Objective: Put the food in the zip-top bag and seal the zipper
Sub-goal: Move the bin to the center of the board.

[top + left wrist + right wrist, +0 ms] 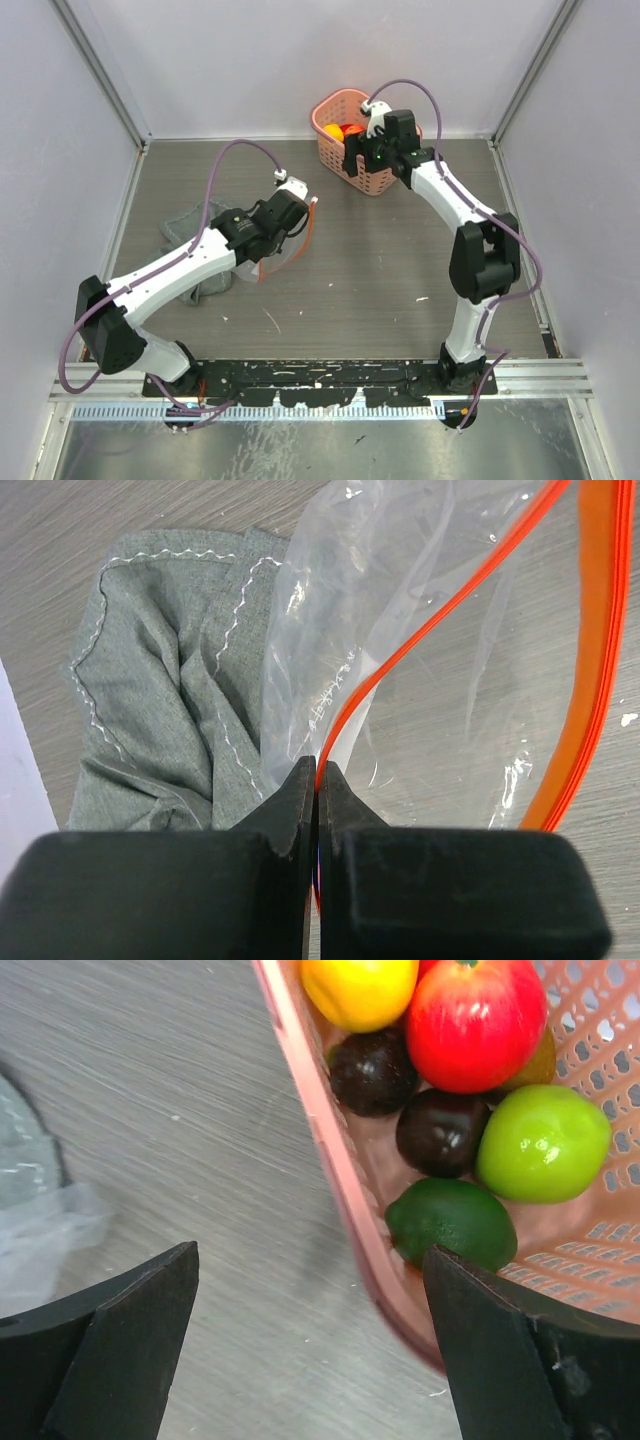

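Clear plastic fills the left wrist view, where the left gripper (318, 772) has its fingers pressed together on one lip of the red-orange zipper (603, 610). The other lip curves away to the right, so the mouth of the zip-top bag (450, 690) gapes. From above, the bag hangs at the left gripper (300, 215) over the left-centre of the grey wood-grain table (400, 270), just beside a crumpled grey cloth (170, 680).

At the far side, the right gripper (310, 1252) is spread wide and grips nothing. It straddles the near wall of the pink basket (330, 1160), with one finger over the table and the other over the basket's inside. The basket holds a red apple (475, 1020), a yellow fruit (360, 985), a bright green fruit (545, 1140), a dark green fruit (450, 1222) and two dark plums (440, 1130).
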`<state>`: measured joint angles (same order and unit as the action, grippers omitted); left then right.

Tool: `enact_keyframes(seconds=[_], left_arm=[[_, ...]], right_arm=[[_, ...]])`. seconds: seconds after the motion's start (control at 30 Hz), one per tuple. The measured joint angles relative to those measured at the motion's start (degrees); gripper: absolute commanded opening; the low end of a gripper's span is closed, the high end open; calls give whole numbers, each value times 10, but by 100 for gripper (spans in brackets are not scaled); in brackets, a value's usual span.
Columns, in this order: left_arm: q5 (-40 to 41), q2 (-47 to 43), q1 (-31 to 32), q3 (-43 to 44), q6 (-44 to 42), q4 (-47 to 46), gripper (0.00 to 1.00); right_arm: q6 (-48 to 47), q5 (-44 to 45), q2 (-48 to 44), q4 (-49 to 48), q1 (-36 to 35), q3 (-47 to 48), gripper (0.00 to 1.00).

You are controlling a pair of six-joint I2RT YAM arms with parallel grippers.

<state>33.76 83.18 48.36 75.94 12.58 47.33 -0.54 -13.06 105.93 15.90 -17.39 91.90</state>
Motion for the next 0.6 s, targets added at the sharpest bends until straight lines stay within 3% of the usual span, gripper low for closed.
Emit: enact_keyframes(seconds=[0.33, 0.6], left_arm=[[1, 3, 0, 0, -2, 1, 0], [5, 4, 3, 0, -3, 1, 0]], right_arm=[[-51, 36, 102, 78, 3, 118, 99], [-42, 39, 98, 146, 3, 108, 99]])
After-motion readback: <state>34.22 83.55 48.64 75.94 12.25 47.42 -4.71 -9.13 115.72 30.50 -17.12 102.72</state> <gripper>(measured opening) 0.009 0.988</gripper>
